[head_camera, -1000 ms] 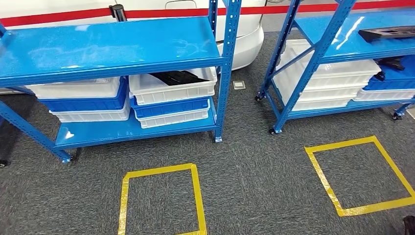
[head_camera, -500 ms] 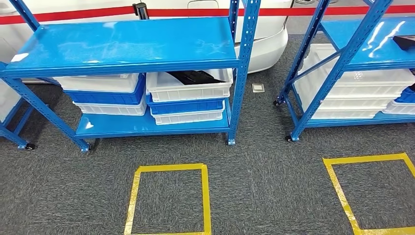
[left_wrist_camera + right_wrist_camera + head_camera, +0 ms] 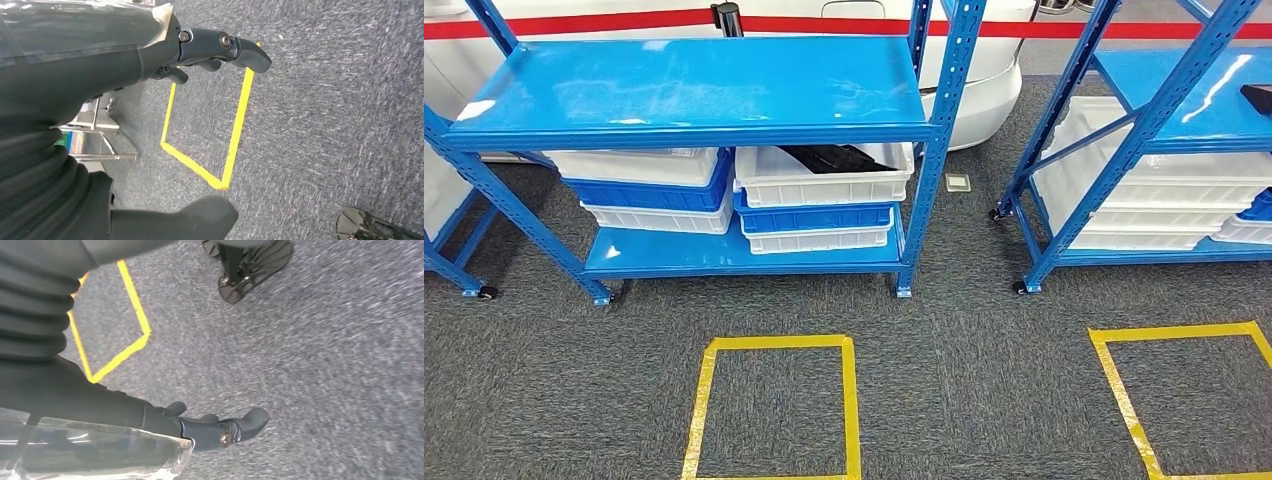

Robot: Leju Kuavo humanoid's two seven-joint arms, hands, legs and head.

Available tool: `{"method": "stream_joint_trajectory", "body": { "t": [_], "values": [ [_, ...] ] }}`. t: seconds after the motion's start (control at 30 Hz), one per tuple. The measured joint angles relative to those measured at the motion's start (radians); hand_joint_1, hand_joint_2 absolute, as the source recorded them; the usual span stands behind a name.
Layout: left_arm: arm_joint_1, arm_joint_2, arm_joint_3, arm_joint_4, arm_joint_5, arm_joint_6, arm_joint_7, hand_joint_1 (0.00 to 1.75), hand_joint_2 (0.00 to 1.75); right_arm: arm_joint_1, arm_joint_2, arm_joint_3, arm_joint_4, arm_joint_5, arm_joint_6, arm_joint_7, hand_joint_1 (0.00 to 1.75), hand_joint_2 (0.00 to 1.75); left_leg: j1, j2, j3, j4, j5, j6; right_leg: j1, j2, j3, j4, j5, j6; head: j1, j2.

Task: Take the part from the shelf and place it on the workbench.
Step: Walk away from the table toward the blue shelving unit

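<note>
1. Down by the carpet (image 3: 964,390), we see our left robot hand (image 3: 220,50) hanging with fingers loosely spread, holding nothing, over a yellow tape square (image 3: 235,145).
2. Our right robot hand (image 3: 215,427) hangs likewise, fingers apart and empty, near another yellow tape corner (image 3: 125,347).
3. Ahead of the tape square (image 3: 774,405) stands the blue shelf (image 3: 694,85), its top board bare.
4. Under that top board, the black part (image 3: 829,157) lies in the upper white bin (image 3: 824,180), at the shelf's right side.
5. Beside that bin sit stacked white and blue bins (image 3: 649,190).
6. Right of the shelf stands a second blue shelf (image 3: 1164,110) with white bins (image 3: 1164,205).
</note>
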Motion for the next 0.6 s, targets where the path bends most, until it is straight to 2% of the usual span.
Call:
{"method": "stream_joint_trajectory", "body": {
  "t": [0.17,0.6],
  "values": [
    [0.000,0.000,0.015,0.000,0.000,-0.008,0.001,0.00,1.75,0.000,-0.004,0.001,0.001,0.010,0.000,0.043,0.00,1.75,-0.001,0.000,0.000,0.001,-0.001,0.002,-0.002,0.000,0.008,-0.001,0.001,0.002,0.000,0.000],
    [0.000,-0.001,0.027,0.000,0.001,-0.010,0.002,0.00,1.75,0.000,-0.006,0.001,0.002,0.010,-0.001,0.047,0.00,1.75,0.000,0.000,0.004,0.000,-0.002,0.003,-0.002,0.000,0.004,-0.001,-0.001,0.006,0.000,0.000]
  ]
}}
